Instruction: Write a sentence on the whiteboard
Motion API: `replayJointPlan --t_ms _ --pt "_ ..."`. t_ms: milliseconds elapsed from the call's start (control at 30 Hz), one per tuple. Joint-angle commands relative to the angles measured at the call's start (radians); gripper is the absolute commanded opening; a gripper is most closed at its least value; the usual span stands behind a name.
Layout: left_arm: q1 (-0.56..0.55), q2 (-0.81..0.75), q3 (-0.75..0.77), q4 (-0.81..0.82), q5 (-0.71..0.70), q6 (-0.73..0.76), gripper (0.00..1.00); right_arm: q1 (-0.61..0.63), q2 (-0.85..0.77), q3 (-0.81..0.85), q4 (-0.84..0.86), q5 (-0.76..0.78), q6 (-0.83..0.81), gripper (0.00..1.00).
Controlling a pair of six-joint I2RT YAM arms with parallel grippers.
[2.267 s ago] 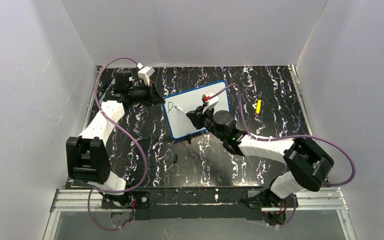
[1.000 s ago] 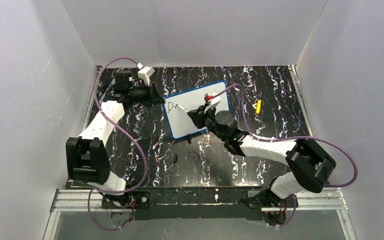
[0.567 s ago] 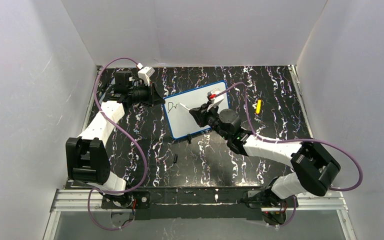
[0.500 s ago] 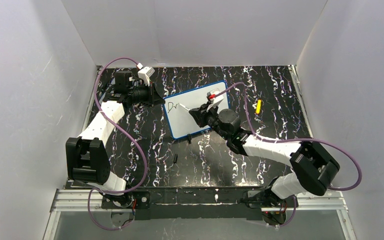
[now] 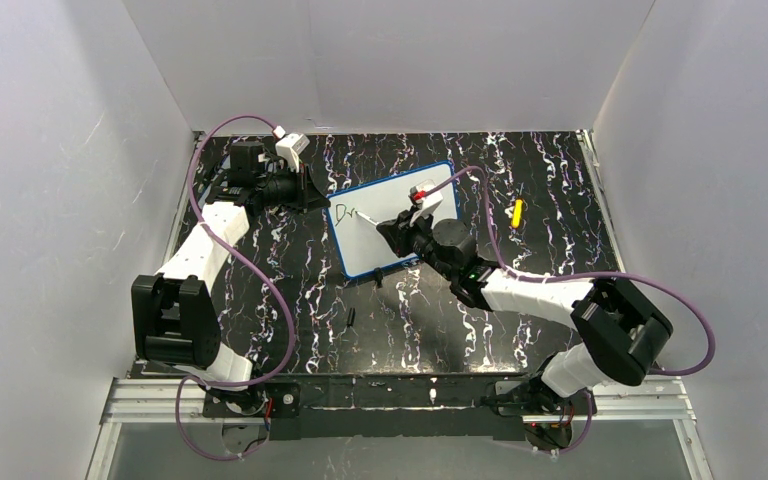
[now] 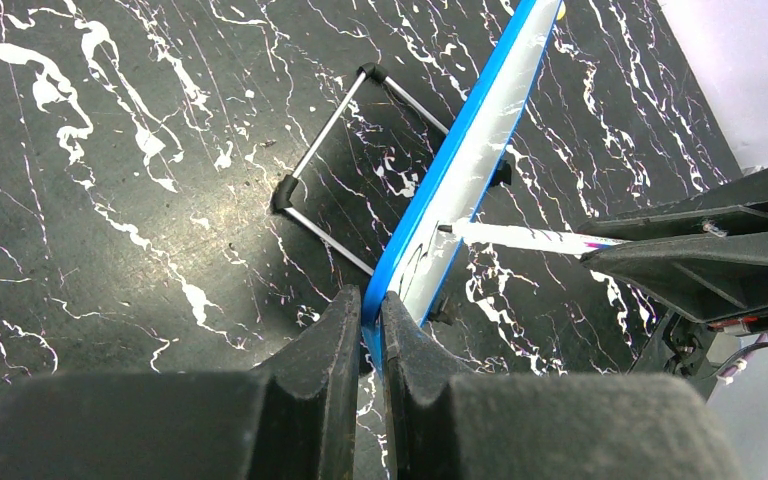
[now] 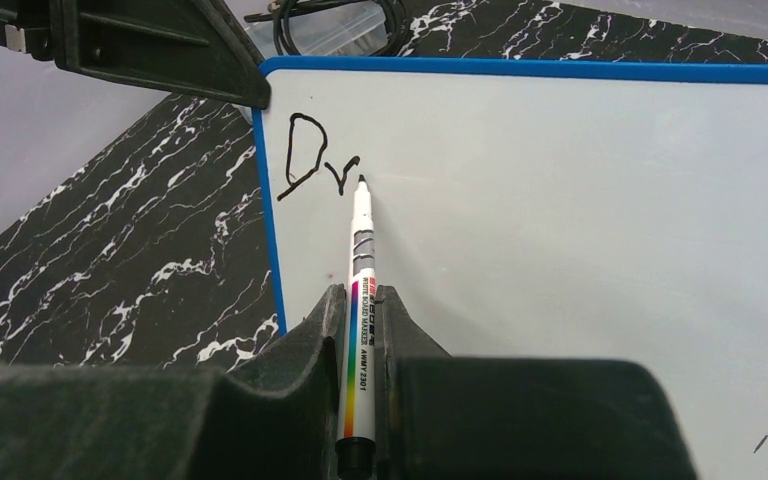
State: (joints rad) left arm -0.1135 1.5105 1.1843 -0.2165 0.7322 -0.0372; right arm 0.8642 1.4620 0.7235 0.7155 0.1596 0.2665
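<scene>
Overhead, we saw the whiteboard [image 5: 370, 250] propped on the desk [image 5: 560, 170], the left gripper [image 5: 316, 198] at its left edge, the right gripper [image 5: 392, 228] before its face. From the left wrist, that gripper pinched the blue rim edge-on. From the right wrist, the right gripper clamped the marker [image 7: 362, 235], long axis pointing straight ahead, tip meeting the sentence [image 7: 315, 165] at "Dr"; blank board lay rightward.

whiteboard [image 7: 560, 200] cropped in right wrist view, marker [image 7: 361, 250] rear visible between jaws, yellow object [image 5: 517, 212] indistinctly small

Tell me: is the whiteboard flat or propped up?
Propped up: the whiteboard leans on its wire stand, left pincer clamping its rim.
</scene>
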Motion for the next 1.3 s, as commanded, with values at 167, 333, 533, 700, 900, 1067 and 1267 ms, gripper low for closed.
replayJointPlan --t_ms 167,333,533,700,900,1067,1267 --pt "-0.005 -0.050 -0.009 -0.012 0.019 0.001 0.00 -0.008 -0.043 -0.044 0.038 0.085 0.001 0.01" --pt "-0.005 -0.051 -0.010 -0.012 0.019 0.001 0.00 -0.013 -0.041 -0.030 0.046 0.086 -0.005 0.01" --pt "-0.005 -0.050 -0.010 -0.012 0.021 0.001 0.00 -0.017 -0.035 -0.008 0.068 0.084 -0.014 0.01" --pt "-0.005 -0.048 -0.008 -0.011 0.022 0.000 0.00 -0.017 -0.034 -0.004 0.081 0.072 -0.018 0.01" --pt "-0.005 -0.048 -0.008 -0.013 0.024 -0.001 0.00 -0.017 -0.022 -0.006 0.104 0.049 -0.019 0.01" --pt "-0.005 -0.047 -0.009 -0.011 0.026 -0.002 0.00 -0.017 -0.006 0.012 0.105 0.033 -0.024 0.01" --pt "-0.005 -0.047 -0.006 -0.011 0.025 -0.001 0.00 -0.017 0.020 0.024 0.098 0.001 -0.023 0.01"
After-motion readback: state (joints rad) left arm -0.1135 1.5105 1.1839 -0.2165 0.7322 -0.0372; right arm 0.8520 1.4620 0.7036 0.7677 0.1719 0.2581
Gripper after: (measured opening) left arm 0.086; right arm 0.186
